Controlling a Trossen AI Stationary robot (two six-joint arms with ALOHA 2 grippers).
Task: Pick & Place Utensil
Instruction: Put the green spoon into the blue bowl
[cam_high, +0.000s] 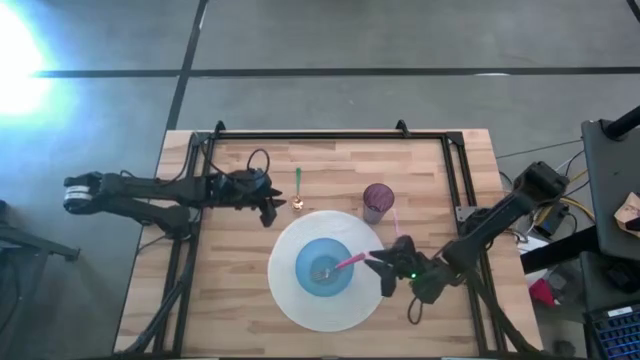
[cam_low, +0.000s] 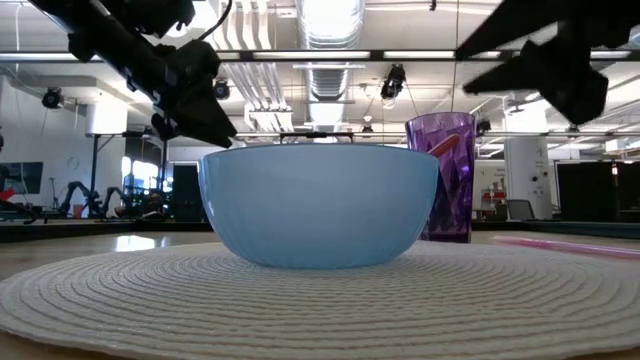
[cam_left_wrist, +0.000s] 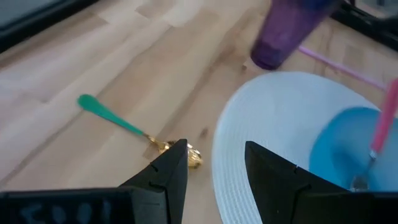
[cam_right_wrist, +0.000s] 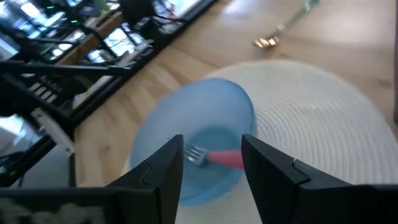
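Note:
A pink-handled fork (cam_high: 348, 263) lies in the blue bowl (cam_high: 322, 268), head down in the bowl (cam_right_wrist: 198, 154) and handle leaning on the rim toward the table's right. The bowl stands on a round white placemat (cam_high: 290, 300). My right gripper (cam_high: 382, 272) is open just right of the bowl, its fingers either side of the fork handle's end (cam_right_wrist: 225, 157) and apart from it. A green-handled gold spoon (cam_high: 298, 187) lies on the bare table. My left gripper (cam_high: 272, 210) is open, hovering by the spoon's gold end (cam_left_wrist: 193, 158).
A purple tumbler (cam_high: 378, 200) stands at the placemat's far right edge. A thin pink stick (cam_high: 396, 223) lies on the table beside the tumbler. A black frame (cam_high: 330, 135) runs along the table's edges. Bare wood lies at the far left and the near corners.

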